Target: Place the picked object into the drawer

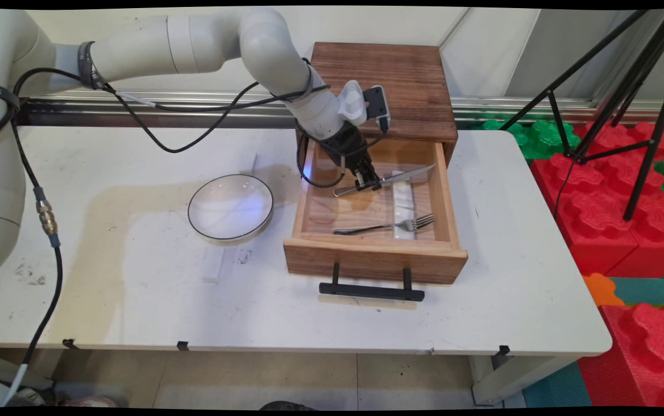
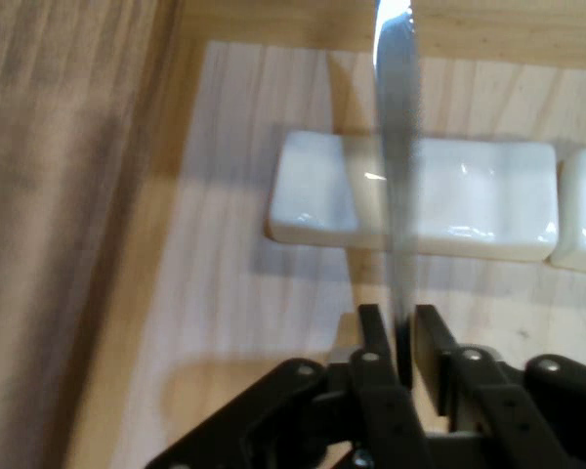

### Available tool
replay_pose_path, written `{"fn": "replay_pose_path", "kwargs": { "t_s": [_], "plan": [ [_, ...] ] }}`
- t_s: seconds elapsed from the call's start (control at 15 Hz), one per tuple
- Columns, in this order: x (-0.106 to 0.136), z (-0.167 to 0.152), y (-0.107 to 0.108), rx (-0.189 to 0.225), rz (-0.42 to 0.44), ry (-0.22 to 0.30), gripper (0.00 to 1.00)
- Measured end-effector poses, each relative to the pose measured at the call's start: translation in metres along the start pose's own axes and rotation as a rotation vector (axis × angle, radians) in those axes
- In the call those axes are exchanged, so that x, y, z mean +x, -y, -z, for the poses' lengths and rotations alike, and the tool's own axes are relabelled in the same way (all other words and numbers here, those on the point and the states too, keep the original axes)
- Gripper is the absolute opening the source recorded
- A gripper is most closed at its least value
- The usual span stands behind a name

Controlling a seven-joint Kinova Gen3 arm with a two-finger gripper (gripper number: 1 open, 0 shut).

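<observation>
My gripper [image 1: 371, 184] reaches into the open wooden drawer [image 1: 375, 254] and is shut on a silver table knife [image 1: 391, 178]. The knife lies roughly level above the drawer floor, its blade pointing toward the drawer's right wall. In the hand view the blade [image 2: 397, 166] runs straight up from between the closed fingers [image 2: 373, 330], crossing over a white cutlery rest [image 2: 449, 200]. A silver fork [image 1: 387, 225] lies nearer the drawer's front, its tines on a white rest [image 1: 403, 203].
The drawer is pulled out of a dark wooden cabinet [image 1: 390, 81], its black handle [image 1: 371, 290] facing the near table edge. A white bowl with a dark rim [image 1: 230, 207] sits left of the drawer. A black tripod [image 1: 626, 86] and red foam blocks [image 1: 620, 196] stand to the right.
</observation>
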Motion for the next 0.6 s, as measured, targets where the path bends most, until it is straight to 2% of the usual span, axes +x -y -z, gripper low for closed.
{"fn": "replay_pose_path", "kwargs": {
  "t_s": [0.07,0.13,0.6],
  "plan": [
    [0.0,-0.0012,-0.0003,-0.002,0.0,-0.001,0.0],
    [0.0009,-0.0024,-0.0006,-0.005,-0.001,-0.002,1.0],
    [0.0078,0.0025,-0.0017,0.0,-0.002,-0.026,1.0]
  ]
}}
